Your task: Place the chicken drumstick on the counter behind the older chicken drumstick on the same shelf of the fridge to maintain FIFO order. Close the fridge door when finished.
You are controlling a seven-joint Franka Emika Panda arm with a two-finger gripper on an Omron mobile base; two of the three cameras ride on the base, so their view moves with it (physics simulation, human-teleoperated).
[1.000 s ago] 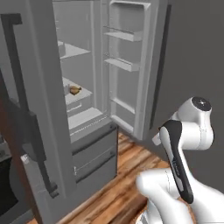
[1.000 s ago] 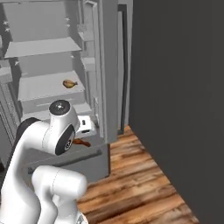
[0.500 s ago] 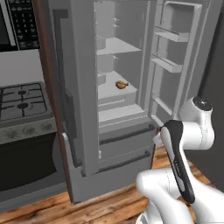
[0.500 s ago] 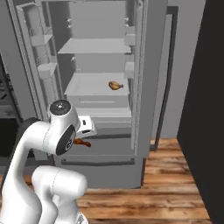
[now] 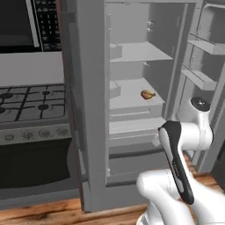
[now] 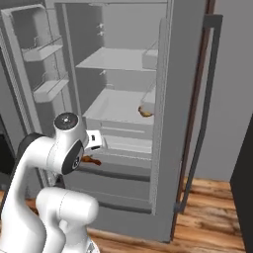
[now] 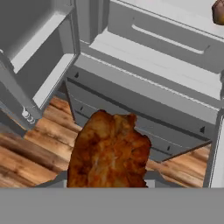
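Observation:
My gripper [image 6: 89,157] is shut on the chicken drumstick [image 6: 92,161], a dark reddish-brown piece that looms large in the hand view [image 7: 107,153]. I hold it low, in front of the fridge [image 6: 163,148] and level with the drawers below the open compartment. The older chicken drumstick [image 5: 147,94] [image 6: 145,112], golden-tan, lies on the middle shelf [image 5: 132,92] [image 6: 116,106], near its front edge. It also peeks in at the hand view's top right corner [image 7: 218,11]. Both fridge doors stand open. The counter is out of view.
A gas stove [image 5: 30,103] with an oven below and a microwave [image 5: 22,22] above stand left of the fridge. Open doors with bins [image 5: 202,74] [image 6: 47,89] flank the compartment. The drawers [image 6: 118,183] sit beneath it, above the wooden floor [image 6: 212,212].
The whole picture has shifted: the base has moved, and the fridge interior now faces the cameras more squarely and closer. The drumstick stays in my shut gripper.

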